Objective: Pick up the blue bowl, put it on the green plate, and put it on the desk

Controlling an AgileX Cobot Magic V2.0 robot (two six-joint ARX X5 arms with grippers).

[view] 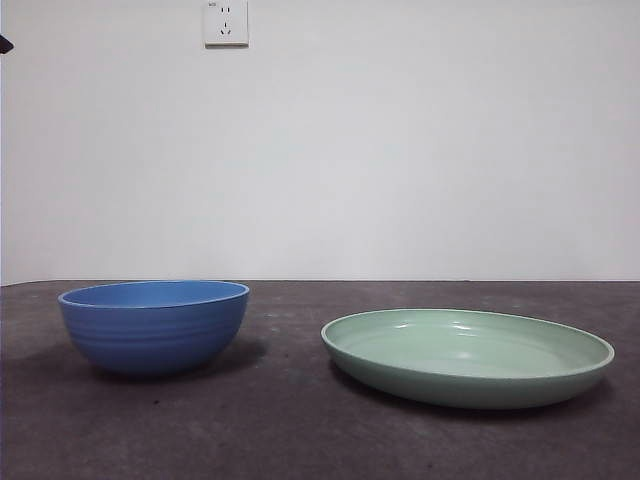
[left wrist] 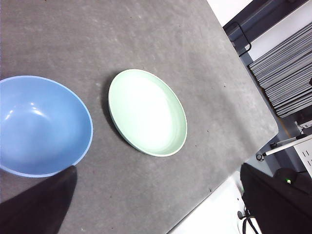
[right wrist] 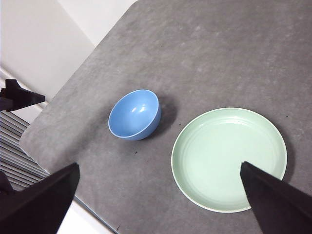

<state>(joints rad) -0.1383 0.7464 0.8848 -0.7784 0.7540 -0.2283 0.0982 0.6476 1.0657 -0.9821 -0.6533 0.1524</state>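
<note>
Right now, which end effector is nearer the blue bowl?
Left, probably. The blue bowl fills much of the left wrist view, just ahead of that end effector; from the right end effector it looks smaller and farther.

White wall socket on wall at 11 o'clock in front view. Stack of grey slats off worktop edge at 2 o'clock, left wrist view.

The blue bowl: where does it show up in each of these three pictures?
Front view: blue bowl at lower left, on the desk.
Left wrist view: at the left edge.
Right wrist view: near the middle.
Shared landmark: the green plate beside it, apart.
</note>
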